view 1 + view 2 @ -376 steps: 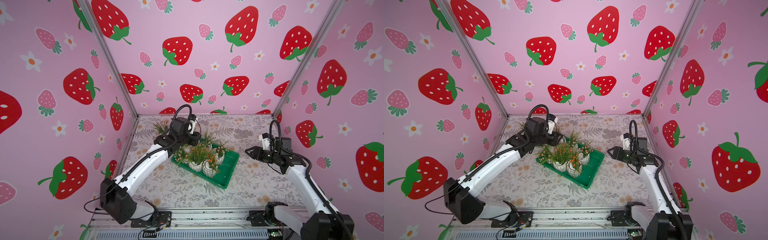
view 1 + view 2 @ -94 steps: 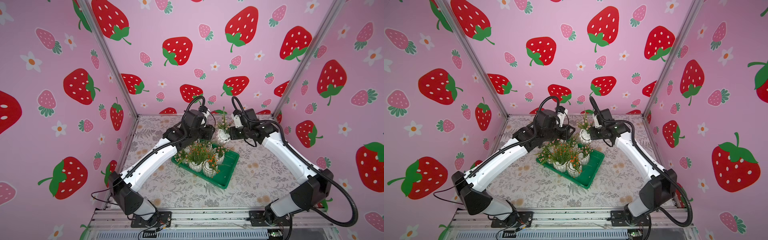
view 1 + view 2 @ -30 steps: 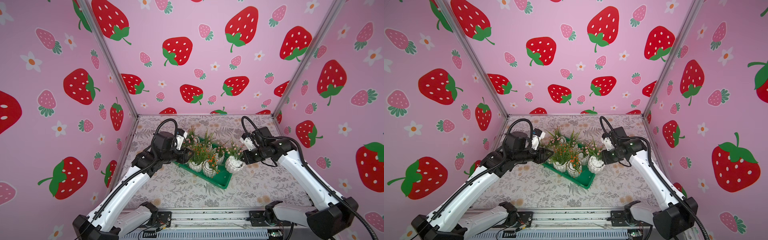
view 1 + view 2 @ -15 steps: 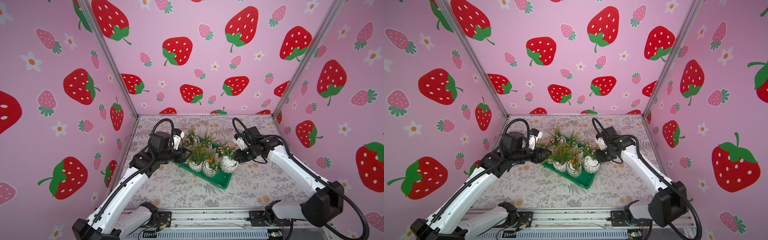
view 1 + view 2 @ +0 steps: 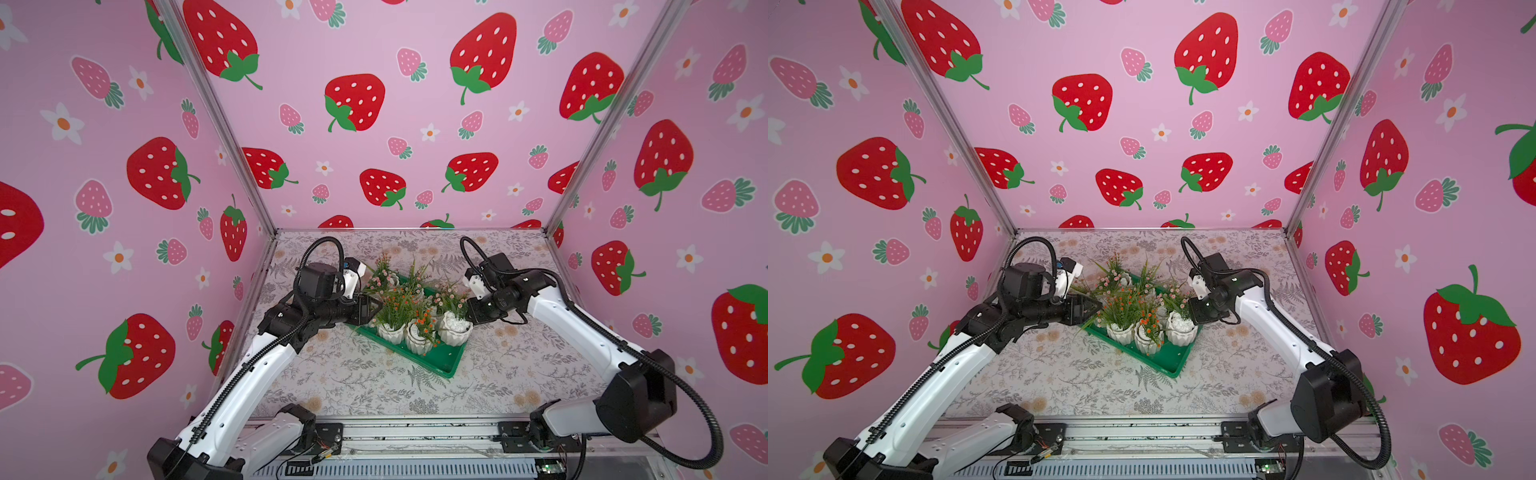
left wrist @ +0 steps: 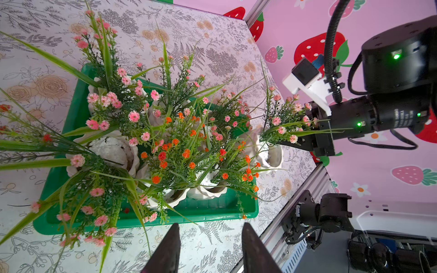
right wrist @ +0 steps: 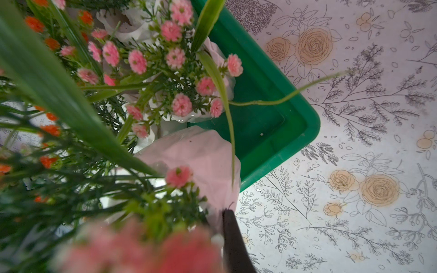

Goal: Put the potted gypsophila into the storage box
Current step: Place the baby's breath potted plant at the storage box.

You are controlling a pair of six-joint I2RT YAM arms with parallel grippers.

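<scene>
One pot of the potted gypsophila (image 5: 455,329), with pink-flowered sprigs, is being gripped at its rim by the right claw (image 5: 468,316), whose jaws are being pressed closed on the white ribbed wall. In both top views this held pot (image 5: 1180,328) is being shown upright at the right-hand edge of the storage box (image 5: 441,360), just beside two other pots along the near side. In the left wrist view the held pot (image 6: 273,152) is being seen at or just past the far rim of the storage box (image 6: 201,214). Whether its base is being borne by the box floor, the rim or the counter (image 5: 365,386) cannot be told. In the right wrist view one dark finger (image 7: 233,236) is being seen against the held pot (image 7: 196,158), with a green corner of the storage box (image 7: 272,113) right behind it.

The remaining pots (image 5: 1121,332) are being carried inside the storage box, clustered close together, with orange-flowered sprigs toward the middle and near side and pink-flowered ones at the back.

The left claw (image 5: 372,308) is being held open and empty beside the left side of the storage box, above the counter. In the left wrist view its two fingers (image 6: 165,250) are being shown apart, with nothing between them, just outside the box rim.
</scene>
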